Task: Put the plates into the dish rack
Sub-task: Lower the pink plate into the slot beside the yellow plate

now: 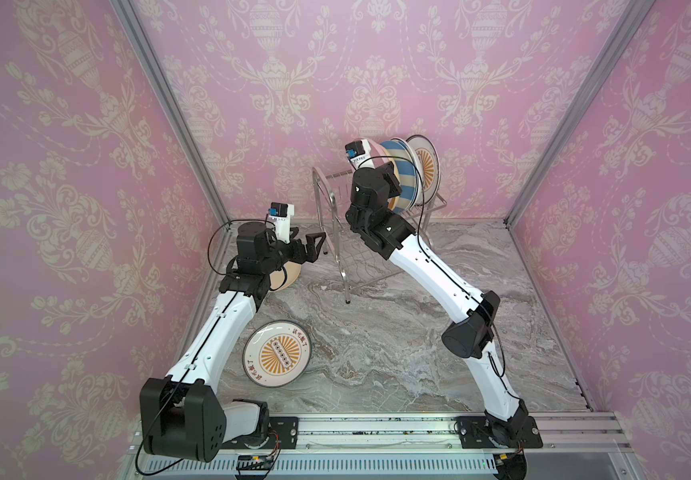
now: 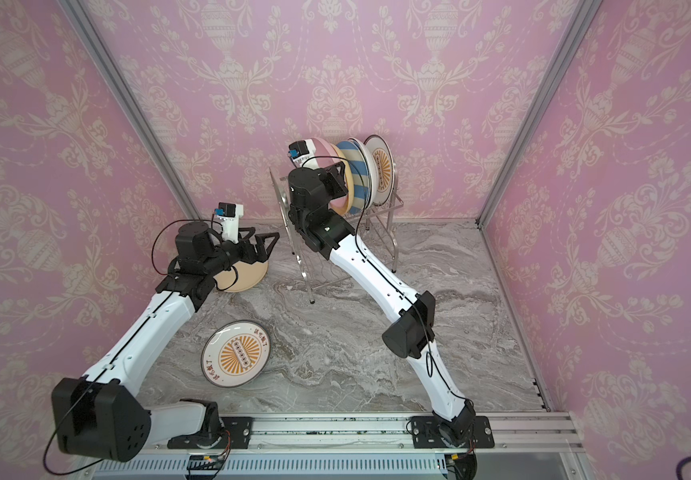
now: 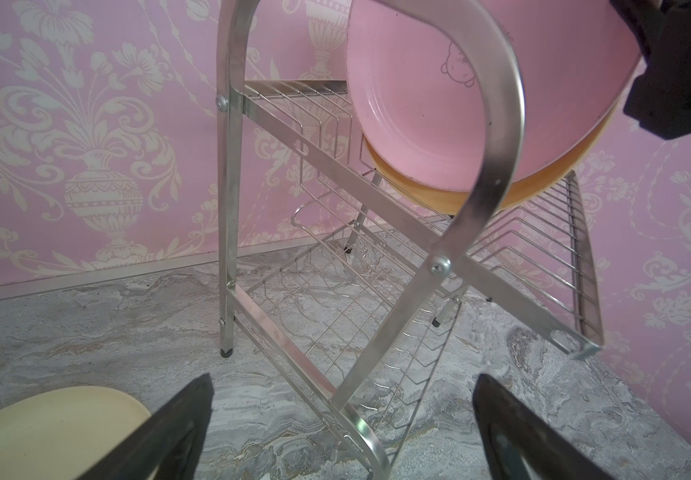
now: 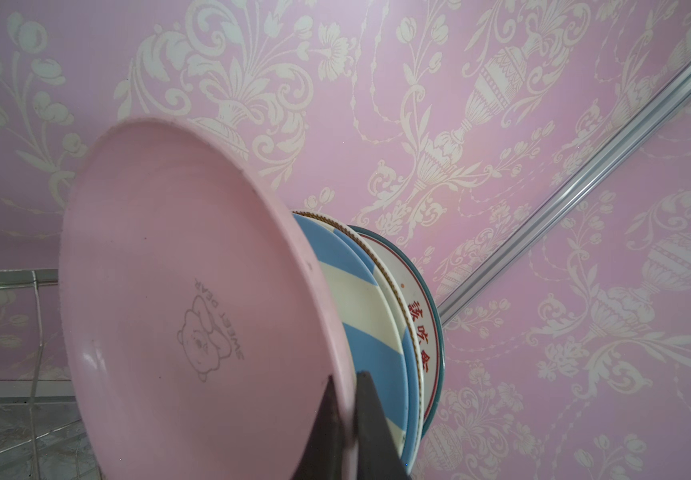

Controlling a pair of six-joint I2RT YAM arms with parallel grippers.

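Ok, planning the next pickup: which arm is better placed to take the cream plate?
Left. The left gripper hovers open by the cream plate; the right gripper is shut on the pink plate at the dish rack.

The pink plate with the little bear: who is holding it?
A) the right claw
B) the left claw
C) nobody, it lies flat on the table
A: the right gripper is pinched shut on the rim of the pink plate, up at the dish rack.
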